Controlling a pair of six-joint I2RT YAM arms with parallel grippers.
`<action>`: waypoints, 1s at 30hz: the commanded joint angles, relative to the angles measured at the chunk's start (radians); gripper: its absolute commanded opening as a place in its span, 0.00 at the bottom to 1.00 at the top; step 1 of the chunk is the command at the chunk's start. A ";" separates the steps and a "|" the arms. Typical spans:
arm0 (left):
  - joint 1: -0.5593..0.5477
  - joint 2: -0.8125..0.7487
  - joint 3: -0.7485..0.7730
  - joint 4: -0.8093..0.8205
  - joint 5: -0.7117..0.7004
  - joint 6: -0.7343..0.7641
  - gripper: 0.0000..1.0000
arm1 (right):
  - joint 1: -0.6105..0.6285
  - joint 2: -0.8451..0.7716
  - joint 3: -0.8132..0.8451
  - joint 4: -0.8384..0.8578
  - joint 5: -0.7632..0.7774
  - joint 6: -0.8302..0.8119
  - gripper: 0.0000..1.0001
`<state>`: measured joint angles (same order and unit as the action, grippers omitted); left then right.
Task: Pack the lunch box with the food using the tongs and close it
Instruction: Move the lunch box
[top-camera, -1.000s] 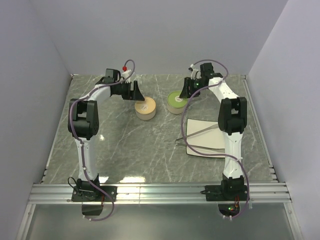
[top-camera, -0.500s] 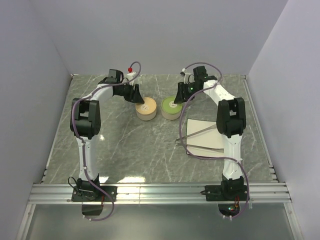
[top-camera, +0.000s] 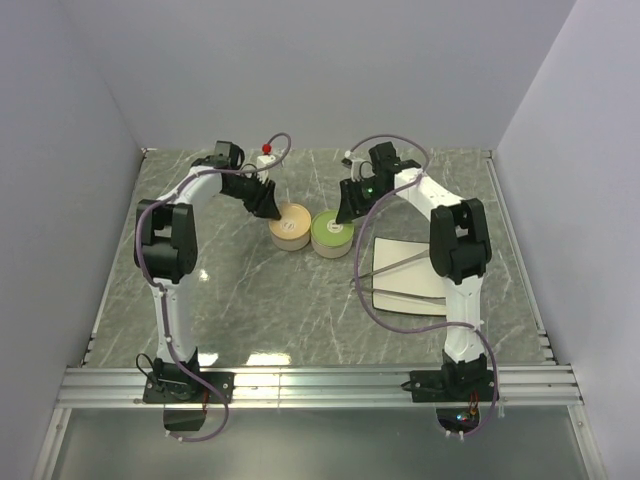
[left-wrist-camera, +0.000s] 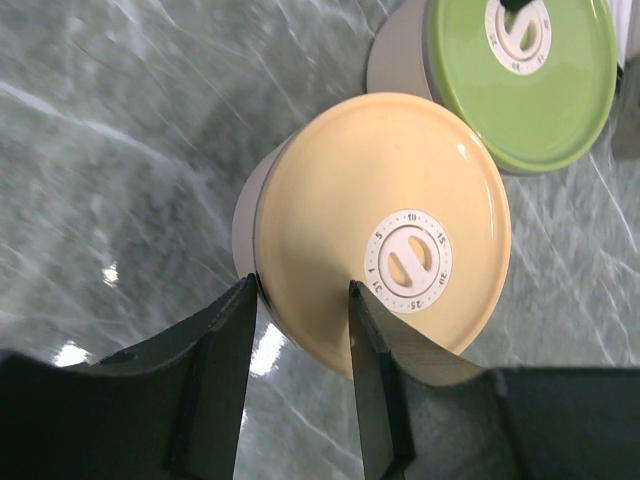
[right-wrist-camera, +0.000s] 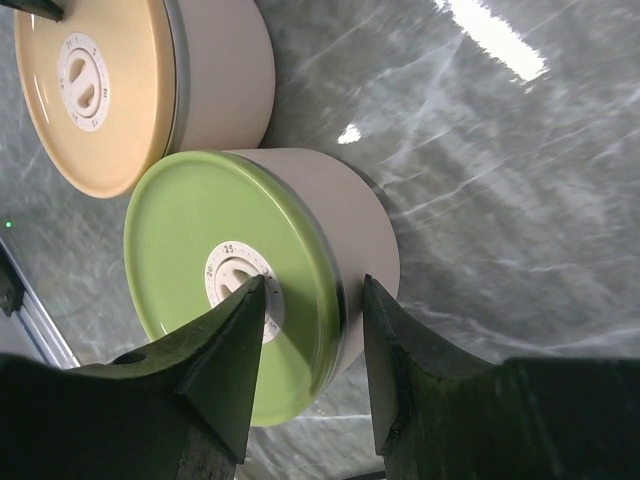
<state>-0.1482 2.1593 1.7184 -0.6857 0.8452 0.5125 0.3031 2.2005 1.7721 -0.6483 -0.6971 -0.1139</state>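
Observation:
Two round lunch box tins stand side by side mid-table. The yellow-lidded tin (top-camera: 289, 227) (left-wrist-camera: 380, 230) has my left gripper (top-camera: 272, 207) (left-wrist-camera: 300, 290) shut on its rim, with one finger on the side wall and the other over the lid. My right gripper (top-camera: 345, 210) (right-wrist-camera: 310, 285) is shut on the green-lidded tin (top-camera: 330, 232) (right-wrist-camera: 230, 300). One of its fingers lies on the lid's white dial and the other on the wall. The silver tongs (top-camera: 400, 264) lie in a V on a white tray (top-camera: 415, 283) to the right. The food is out of view.
Both lids are on, each with a white dial in the middle. The white tray sits beside the right arm's upper link. Grey walls close the table at the back and both sides. A cable with a red tip (top-camera: 265, 148) loops behind the left wrist.
My right gripper has dragged the green-lidded tin nearer and leftward until it stands against the yellow one. My left gripper has closed on the yellow-lidded tin and shifted it slightly nearer.

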 joint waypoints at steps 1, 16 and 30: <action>-0.013 -0.018 -0.081 -0.207 -0.060 0.165 0.46 | 0.037 -0.012 -0.059 -0.093 0.015 -0.029 0.47; -0.011 -0.121 -0.194 -0.011 0.018 -0.003 0.65 | 0.087 -0.088 -0.198 -0.031 -0.027 -0.001 0.46; -0.016 -0.041 -0.111 0.086 0.103 -0.118 0.75 | 0.090 -0.094 -0.191 -0.004 -0.039 0.003 0.64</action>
<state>-0.1539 2.1078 1.5730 -0.6464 0.9047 0.4072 0.3683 2.1036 1.5875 -0.6178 -0.7528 -0.1051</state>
